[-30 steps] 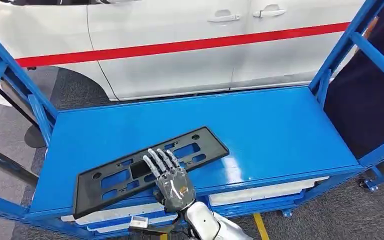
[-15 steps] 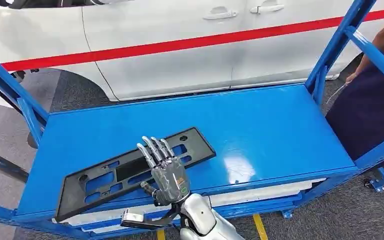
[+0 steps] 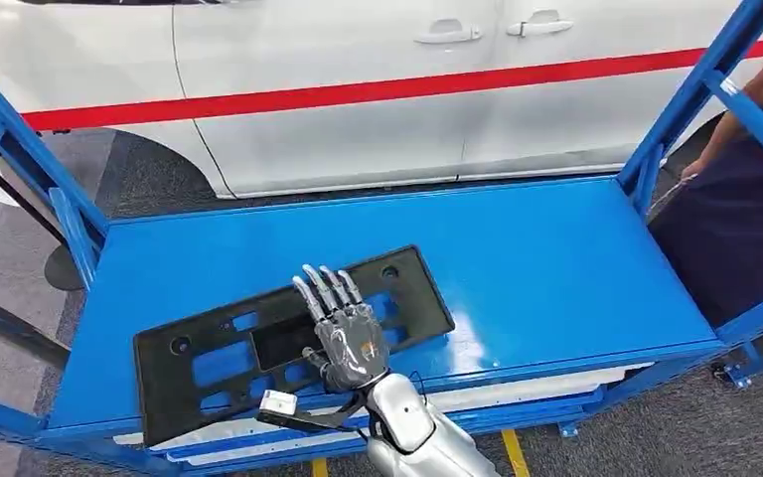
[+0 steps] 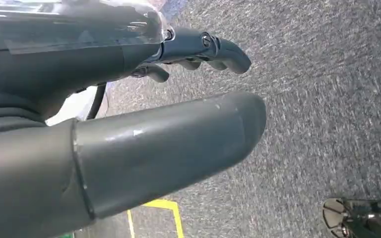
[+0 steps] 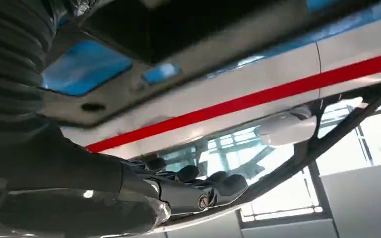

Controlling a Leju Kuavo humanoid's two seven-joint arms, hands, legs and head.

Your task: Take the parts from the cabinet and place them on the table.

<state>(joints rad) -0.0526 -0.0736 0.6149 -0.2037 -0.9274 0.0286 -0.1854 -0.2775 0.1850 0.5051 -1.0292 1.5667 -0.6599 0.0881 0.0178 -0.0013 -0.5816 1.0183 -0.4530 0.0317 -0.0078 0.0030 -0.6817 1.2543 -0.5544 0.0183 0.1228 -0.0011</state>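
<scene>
Fingers (image 3: 326, 294) of the right hand (image 3: 343, 333) are straight and spread, above the black plate (image 3: 209, 360) on the blue shelf (image 3: 556, 258). Left hand (image 4: 129, 144) hangs loose over grey carpet (image 4: 327, 99). White car (image 3: 358, 89) behind. Plate's turned a bit since before.

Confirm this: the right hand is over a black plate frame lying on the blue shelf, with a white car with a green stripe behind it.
Not quite. In the head view the stripe on the white car is red, not green. The rest holds: the right hand is over the black plate frame lying on the blue shelf.
</scene>
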